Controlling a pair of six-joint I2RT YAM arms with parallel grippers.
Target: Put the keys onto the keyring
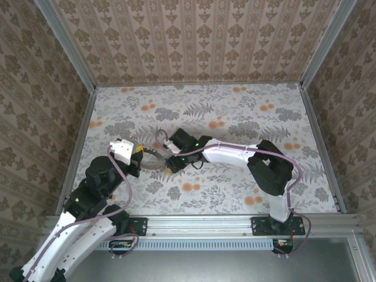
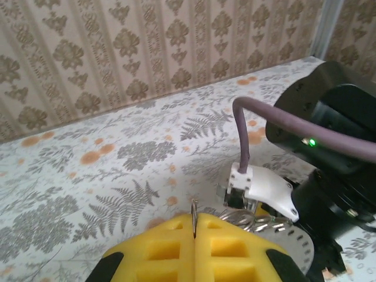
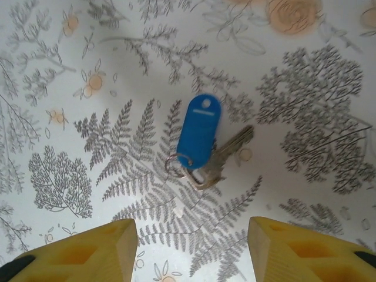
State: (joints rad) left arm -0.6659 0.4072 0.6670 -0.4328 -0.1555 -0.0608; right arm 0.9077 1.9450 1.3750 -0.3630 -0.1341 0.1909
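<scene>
Lower centre of the left wrist view, the left gripper (image 2: 194, 232) is pinching shut on a thin wire, seemingly the keyring (image 2: 193, 208). The right gripper (image 3: 191, 235) is hanging open and empty, with the blue key (image 3: 202, 132) lying mid-frame just above its gap, slanting lower left to upper right.

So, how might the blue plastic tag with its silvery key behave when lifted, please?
The blue plastic tag and silvery key lie flat on the floral tabletop, so pinching them may be awkward. Joined only by a small ring, they would likely dangle and swing loosely. Both look small, so probably light.
</scene>
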